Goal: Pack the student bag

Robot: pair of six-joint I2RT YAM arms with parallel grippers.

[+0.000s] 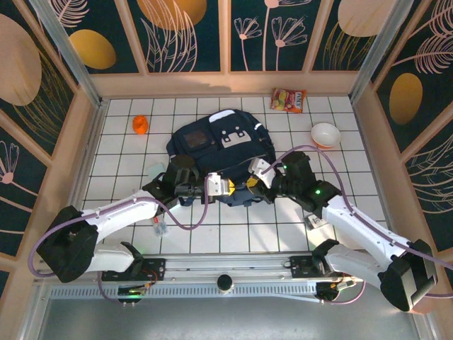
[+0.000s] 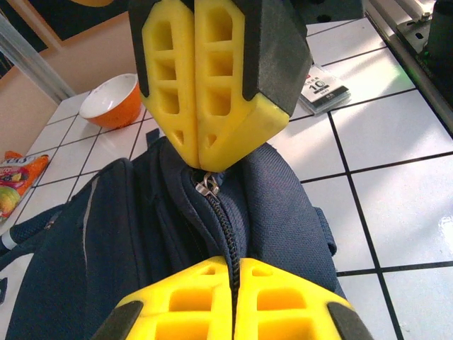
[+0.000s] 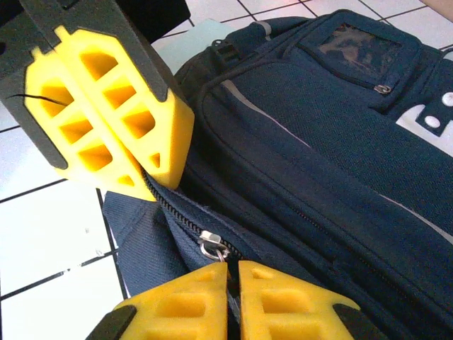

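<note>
While large navy-blue fabric backpack (image 1: 219, 145) lies mid white tiled worktop (image 1: 354, 205), nearer far edge, step looks like opening its zip. Left gripper (image 2: 233, 263) clenched at zip seam; right gripper (image 3: 232, 265) slightly open at metal zip pull (image 3: 210, 244), hold uncertain. Next: draw pull along track.

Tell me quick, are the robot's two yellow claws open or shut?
Left gripper: closed, pinching the navy-blue fabric backpack.
Right gripper: slightly open at the backpack's small metal zipper pull.

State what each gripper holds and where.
Left gripper pinches the student bag along its zipper seam. Right gripper is slightly open at the zipper pull; whether it grips it cannot be told.
</note>
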